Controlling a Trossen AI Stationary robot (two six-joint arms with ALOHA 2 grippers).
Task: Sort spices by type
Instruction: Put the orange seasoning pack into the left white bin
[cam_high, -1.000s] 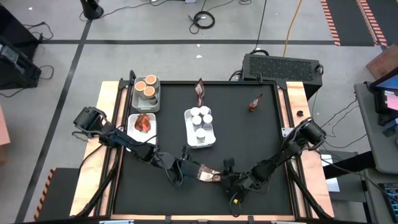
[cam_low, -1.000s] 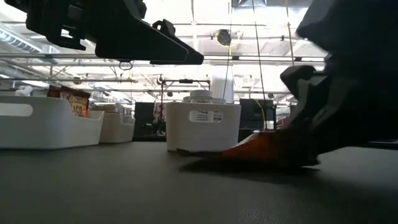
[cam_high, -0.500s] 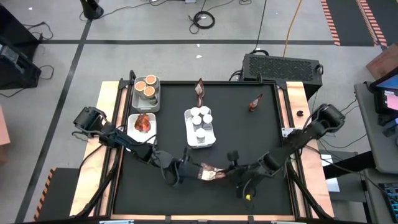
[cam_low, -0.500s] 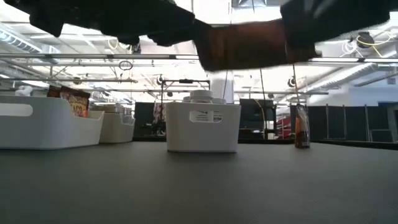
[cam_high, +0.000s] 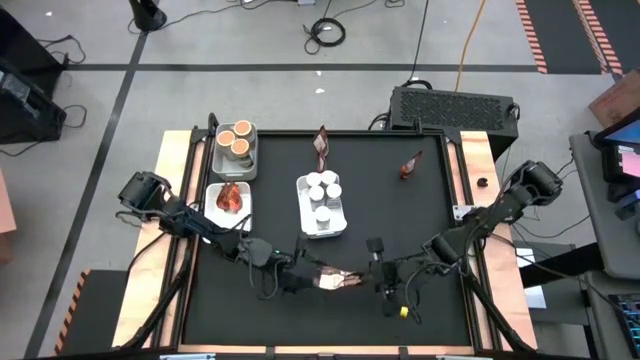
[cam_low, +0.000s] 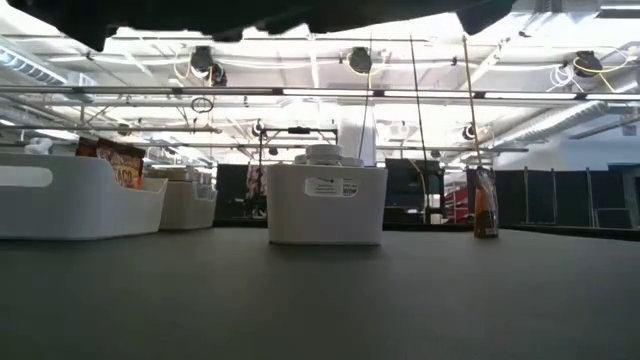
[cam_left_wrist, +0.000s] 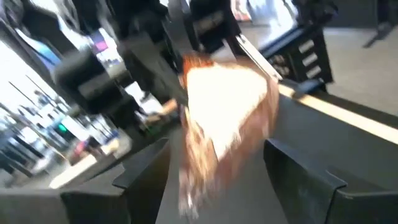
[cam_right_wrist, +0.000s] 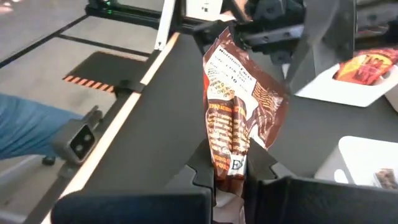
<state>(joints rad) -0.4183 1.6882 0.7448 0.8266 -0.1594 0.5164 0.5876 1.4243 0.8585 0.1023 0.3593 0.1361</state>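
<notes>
High view: packet (cam_high: 335, 279) lifted; right fingers (cam_right_wrist: 231, 167) now clamped.

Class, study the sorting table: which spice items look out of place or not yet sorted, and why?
Two reddish-brown crinkly packets lie loose on the black tabletop, outside any white tray: one near the far edge, another toward the right. A third packet is off the table, pinched in the right claw, facing the left claw.
</notes>
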